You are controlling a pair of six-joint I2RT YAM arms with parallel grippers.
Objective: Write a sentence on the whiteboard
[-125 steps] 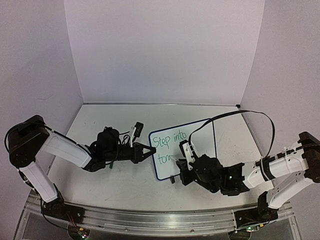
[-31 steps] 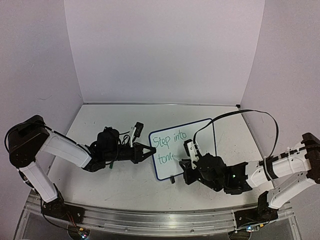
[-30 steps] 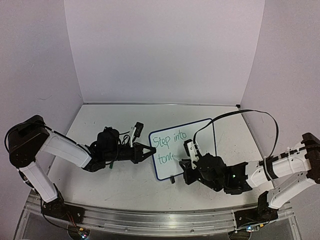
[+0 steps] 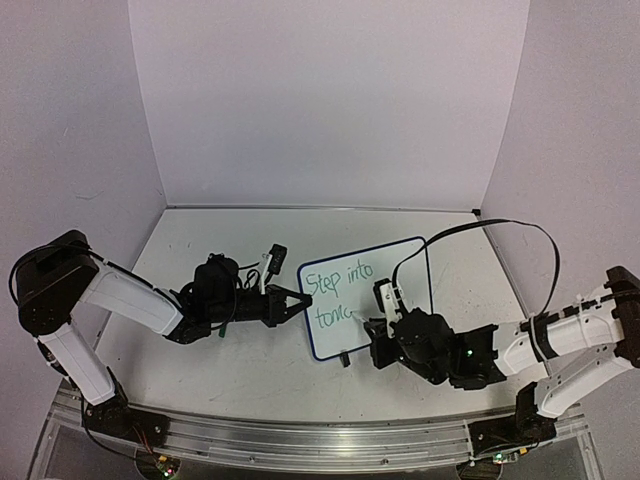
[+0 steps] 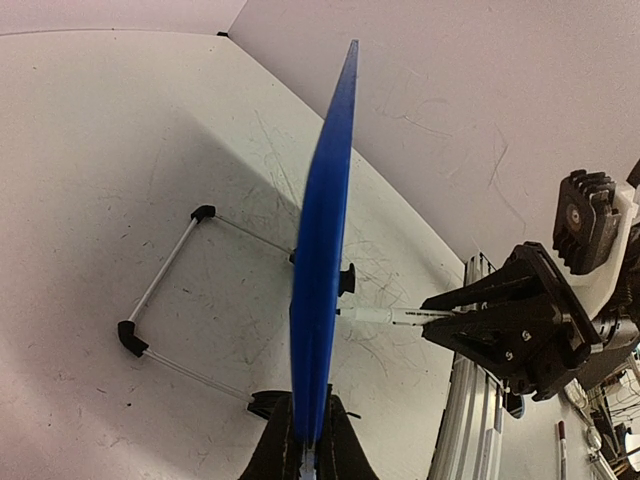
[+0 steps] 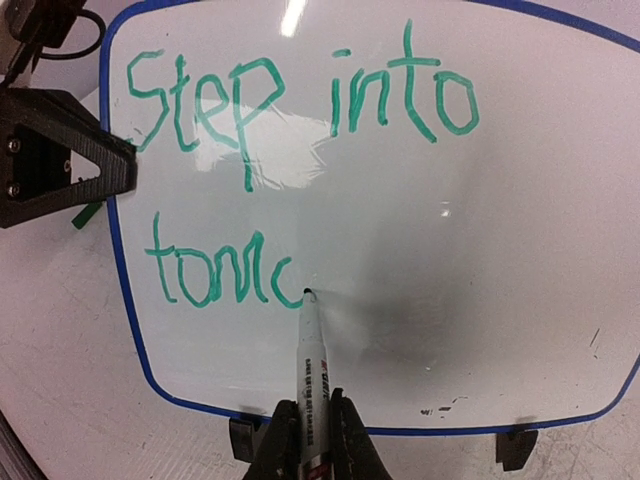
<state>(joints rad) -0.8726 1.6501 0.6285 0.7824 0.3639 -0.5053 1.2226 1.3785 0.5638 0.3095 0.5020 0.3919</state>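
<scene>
The whiteboard (image 4: 400,268) stands tilted on the table, white with a thin blue rim. My left gripper (image 4: 297,303) is shut on its left edge; in the left wrist view the blue edge (image 5: 325,250) rises straight from between my fingers (image 5: 345,452). The sentence (image 6: 290,95) in green reads "Step into" above "tomc", also visible in the top view (image 4: 338,282). My right gripper (image 6: 308,430) is shut on a white marker (image 6: 312,365), whose tip touches the board just right of the last green letter. From above, the right gripper (image 4: 375,325) sits at the board's lower middle.
A wire stand (image 5: 165,290) props the board from behind, and black feet (image 6: 513,447) sit under its lower edge. The aluminium rail (image 4: 300,435) runs along the near table edge. White walls close in the back and sides. The tabletop carries faint grey scribbles.
My right gripper has shifted a little to the right with the marker, and the second green line has grown by another letter. The left arm and the board have not moved.
</scene>
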